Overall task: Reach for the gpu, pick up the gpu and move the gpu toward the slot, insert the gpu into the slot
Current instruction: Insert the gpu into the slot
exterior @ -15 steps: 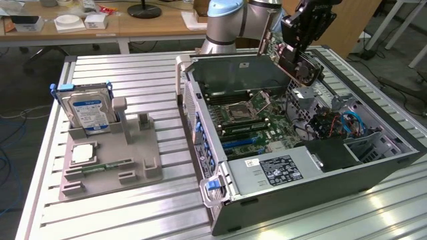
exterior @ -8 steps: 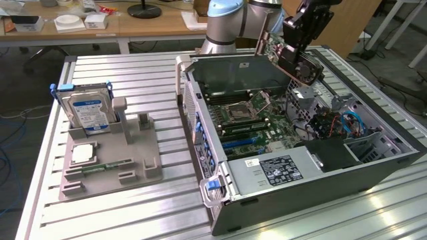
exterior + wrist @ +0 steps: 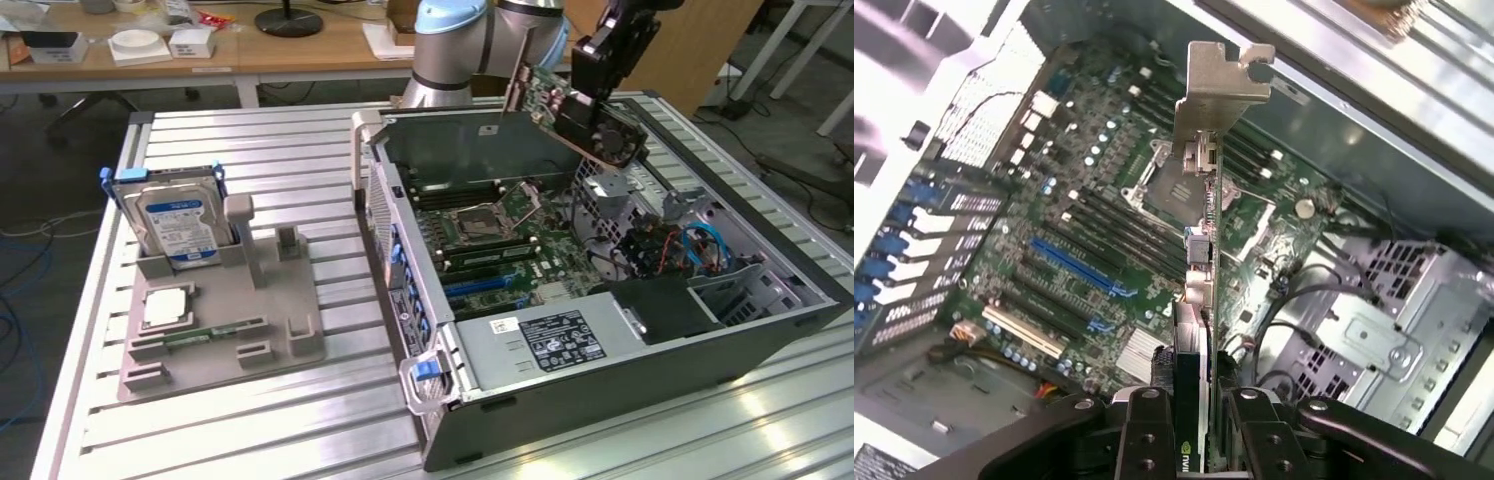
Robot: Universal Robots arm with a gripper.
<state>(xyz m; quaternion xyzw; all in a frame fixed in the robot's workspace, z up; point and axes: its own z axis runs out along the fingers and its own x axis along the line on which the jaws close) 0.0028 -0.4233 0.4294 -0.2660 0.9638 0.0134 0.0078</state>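
Jaws clenched on the gpu [image 3: 1196,335]: in the wrist view two black fingers [image 3: 1146,440] press on either side of the card, which is seen edge-on, its long axis running straight away from the jaws to a bare metal bracket [image 3: 1222,75] at the far end. The held end of the card is visible between the fingers. A green logo patch on its edge is cut off at the frame's border; only letters that look like "NVI" can be made out.

In the exterior view the card hangs in the air over the far part of the open computer case [image 3: 587,400]. It is tilted, with its long axis slanting down toward the exterior view's right, clear of the motherboard [image 3: 1054,200] and its blue slots [image 3: 1076,268] below. The label on the power supply [image 3: 554,340] carries print too small to read.

Well apart, toward the exterior view's left, a hard drive [image 3: 178,222] with a blue-and-white label, its text illegible, stands upright in a grey holder [image 3: 267,300]. A narrow green memory stick [image 3: 220,329] lies flat nearer the holder's front. Case and holder rest on a ribbed metal tabletop [image 3: 267,440].
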